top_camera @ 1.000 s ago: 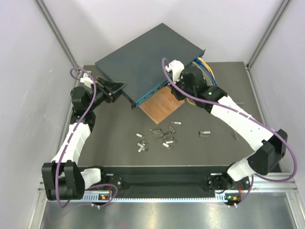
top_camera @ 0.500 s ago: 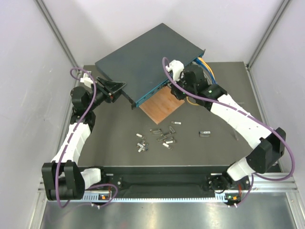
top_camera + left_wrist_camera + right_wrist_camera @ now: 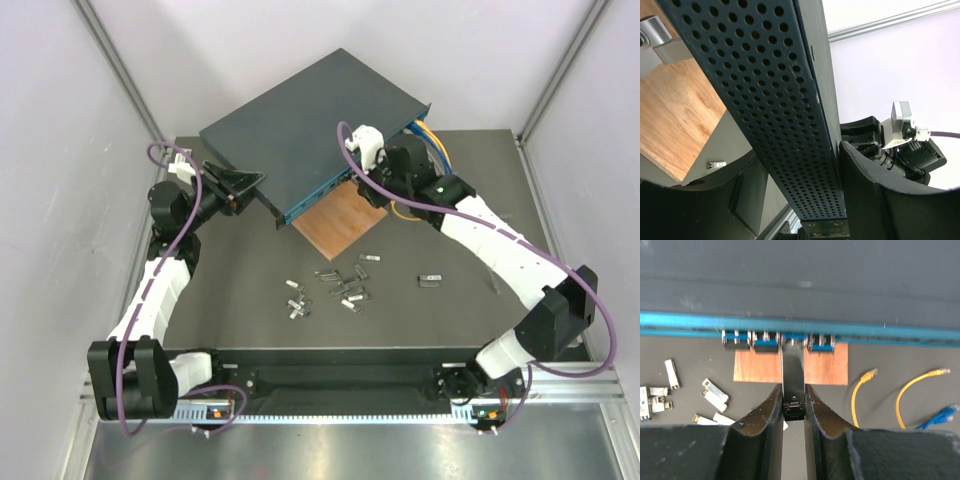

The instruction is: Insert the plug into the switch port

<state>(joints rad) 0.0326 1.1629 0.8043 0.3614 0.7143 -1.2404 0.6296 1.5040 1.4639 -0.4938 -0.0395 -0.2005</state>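
Here, the switch sits at the 12 o'clock end of the table. It is turned askew, so its narrow teal front faces roughly 5 o'clock in the overhead view. That front edge hangs over a thin wooden board lying on the tabletop.

The left gripper is at the switch's 9 o'clock corner. Its jaws stand about halfway apart and are clamped across the box's perforated side wall, one finger on each face.

The right gripper comes in from 4 o'clock. It is nearly closed, and its two fingers pinch a slim metal plug. The plug points straight at the teal front, and its tip is at the row of sockets, near the middle of the group. Whether it is fully seated cannot be told.

A scatter of small metal pieces lies at 6 o'clock from the board, well apart from both grippers. Yellow cables and a blue cable rest on the table at 3 o'clock from the board.
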